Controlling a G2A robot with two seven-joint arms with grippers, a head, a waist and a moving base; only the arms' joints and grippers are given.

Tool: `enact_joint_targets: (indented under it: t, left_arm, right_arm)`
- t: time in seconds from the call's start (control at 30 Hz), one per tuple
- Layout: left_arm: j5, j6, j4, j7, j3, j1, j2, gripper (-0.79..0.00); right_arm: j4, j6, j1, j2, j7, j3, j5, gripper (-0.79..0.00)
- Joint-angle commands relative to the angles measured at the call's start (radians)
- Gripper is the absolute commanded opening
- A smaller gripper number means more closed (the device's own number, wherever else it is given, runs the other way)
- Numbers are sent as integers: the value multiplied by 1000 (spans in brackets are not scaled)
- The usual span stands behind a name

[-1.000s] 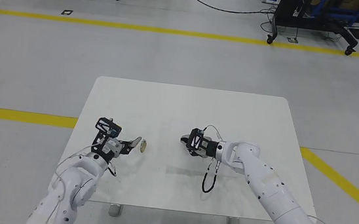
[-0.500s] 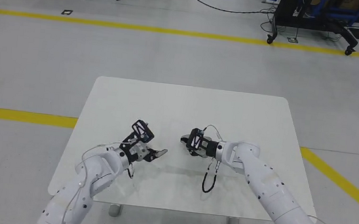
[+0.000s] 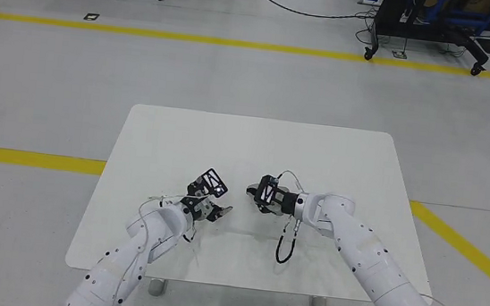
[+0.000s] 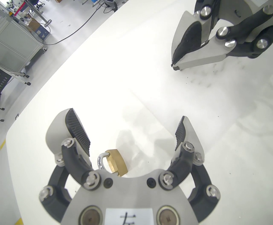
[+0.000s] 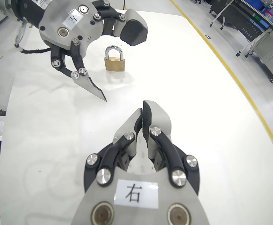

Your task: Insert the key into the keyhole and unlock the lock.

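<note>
Left wrist view, lock part-hidden between wide L fingers, R fingers pressed together

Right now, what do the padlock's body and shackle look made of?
The padlock body looks like brass: yellow-gold metal with a dull satin face. The shackle looks like polished or plated steel: silver, with bright mirror-like highlights. Neither can be confirmed by look alone.

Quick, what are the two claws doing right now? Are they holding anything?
Left claw: open, gripping nothing; the padlock stands loose near its palm.
Right claw: shut; can't tell if it holds anything.
</note>
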Motion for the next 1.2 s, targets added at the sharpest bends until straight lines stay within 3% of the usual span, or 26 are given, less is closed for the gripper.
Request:
enact_joint_targets:
  t: [0.0,0.9,1.03,1.17]
  left_arm:
    - [-2,2,14,-5,9,-7,-3,0]
    - [-13,9,64,-6,37,-40,-20,0]
    - [-19,31,35,20,15,-31,-18,0]
    - [-20,30,-57,53,-42,4,-5,0]
  right_arm:
    - [0,0,0,0,0,0,0,-785]
    - [-42,36,-36,7,-14,28,36,-785]
    - [-45,49,-43,9,-37,48,68,-785]
    - [-52,48,-58,16,-101,82,101,-785]
